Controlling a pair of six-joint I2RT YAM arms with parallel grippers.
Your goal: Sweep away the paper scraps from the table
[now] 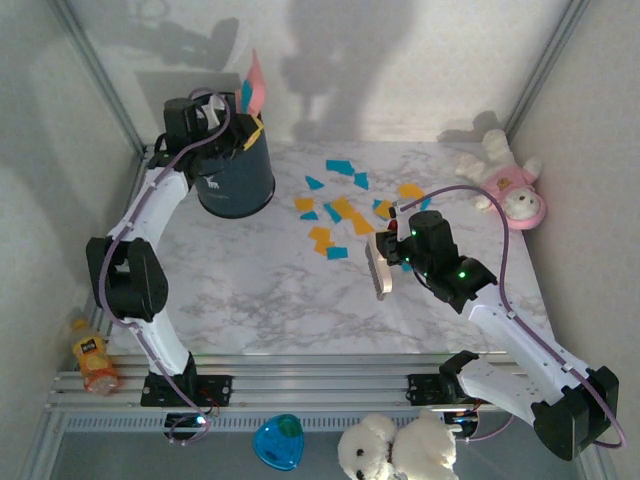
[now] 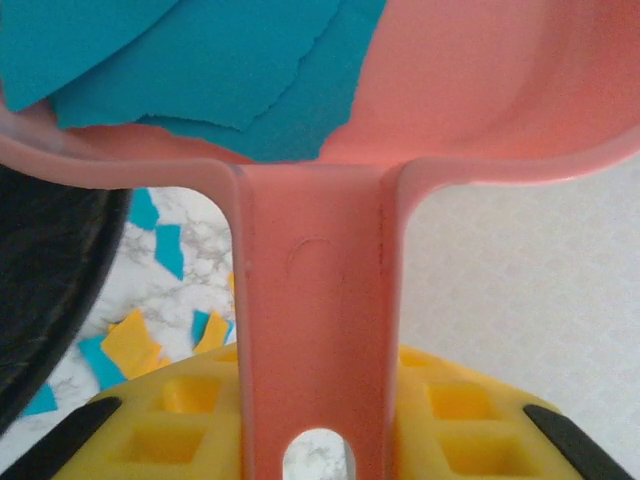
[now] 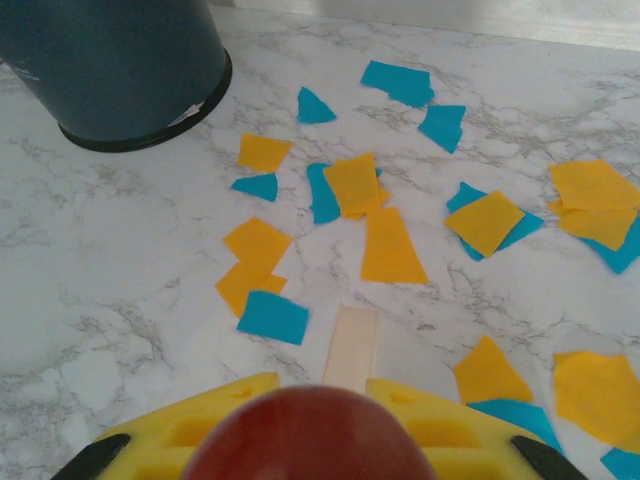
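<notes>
Several teal and orange paper scraps (image 1: pixel 345 210) lie scattered on the marble table (image 1: pixel 270 290), right of centre. My right gripper (image 1: pixel 395 245) is shut on a brush (image 1: pixel 379 268) at the near edge of the scatter. In the right wrist view its pale head (image 3: pixel 352 345) points at the scraps (image 3: pixel 390 245) beyond my gripper (image 3: pixel 320 400). My left gripper (image 1: pixel 210 112) is shut on the handle of the pink dustpan (image 1: pixel 256 85), raised and tilted over the dark bin (image 1: pixel 235 180). Teal scraps (image 2: pixel 200 60) sit in the dustpan (image 2: pixel 480 90), whose handle runs between my left gripper's (image 2: pixel 318 400) yellow fingers.
A pink-dressed plush toy (image 1: pixel 510 185) lies at the table's back right corner. Off the front edge are an orange bottle (image 1: pixel 92 362), a blue object (image 1: pixel 278 440) and a white plush (image 1: pixel 395 450). Walls close in at the back and sides.
</notes>
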